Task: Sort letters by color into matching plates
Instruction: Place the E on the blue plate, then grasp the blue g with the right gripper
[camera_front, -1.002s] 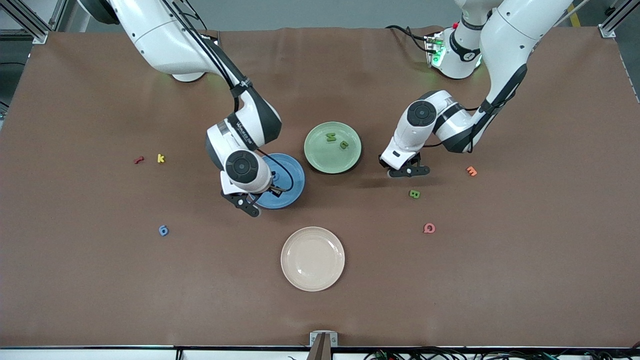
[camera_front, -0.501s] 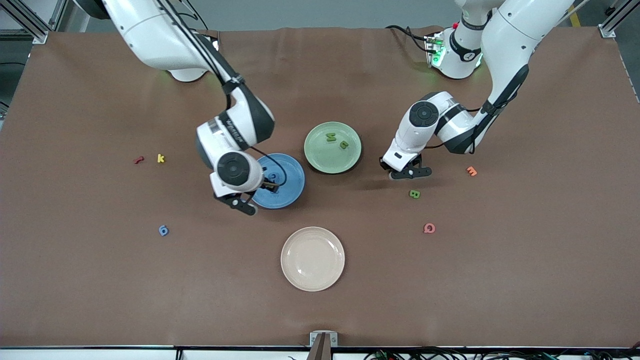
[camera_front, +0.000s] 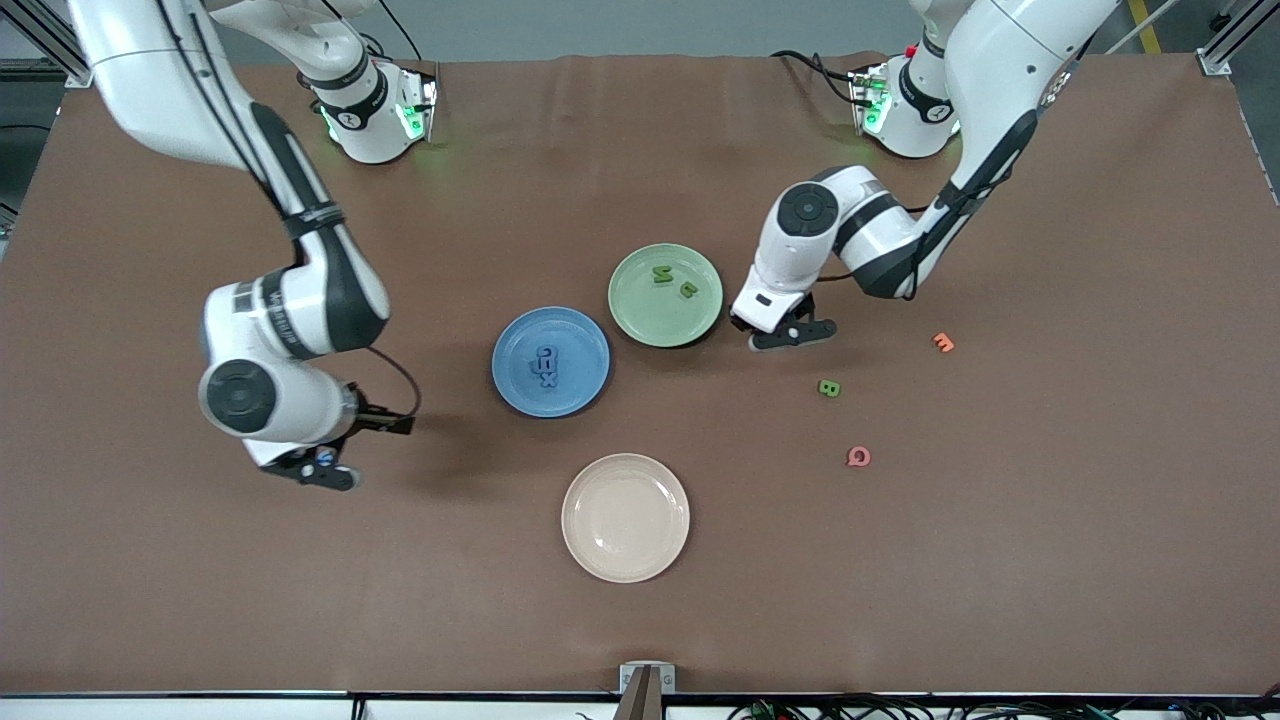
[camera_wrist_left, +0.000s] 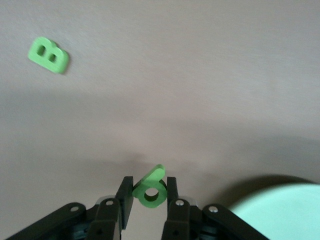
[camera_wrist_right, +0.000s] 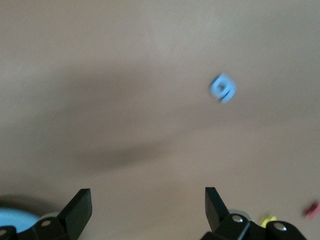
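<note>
My left gripper (camera_wrist_left: 148, 192) is shut on a green 6-shaped letter (camera_wrist_left: 150, 189) and hangs just beside the pale green plate (camera_front: 640, 315), where it shows as (camera_front: 790, 337). That plate holds two green letters (camera_front: 662, 274). A green B (camera_front: 829, 388) lies on the table nearer the front camera. The blue plate (camera_front: 520, 385) holds blue letters (camera_front: 546, 365). My right gripper (camera_front: 318, 470) stands open over the table at a blue 6 (camera_wrist_right: 222, 88), with nothing between its fingers (camera_wrist_right: 80, 207).
A cream plate (camera_front: 625, 517) sits nearest the front camera. An orange piece (camera_front: 943, 342) and a pink Q (camera_front: 858, 457) lie toward the left arm's end. Red (camera_wrist_right: 312, 207) and yellow (camera_wrist_right: 268, 219) pieces lie near my right gripper.
My right gripper opened over the blue plate, left a blue letter there, and swung away to the blue 6. My left gripper moved a little toward the green plate with its green piece.
</note>
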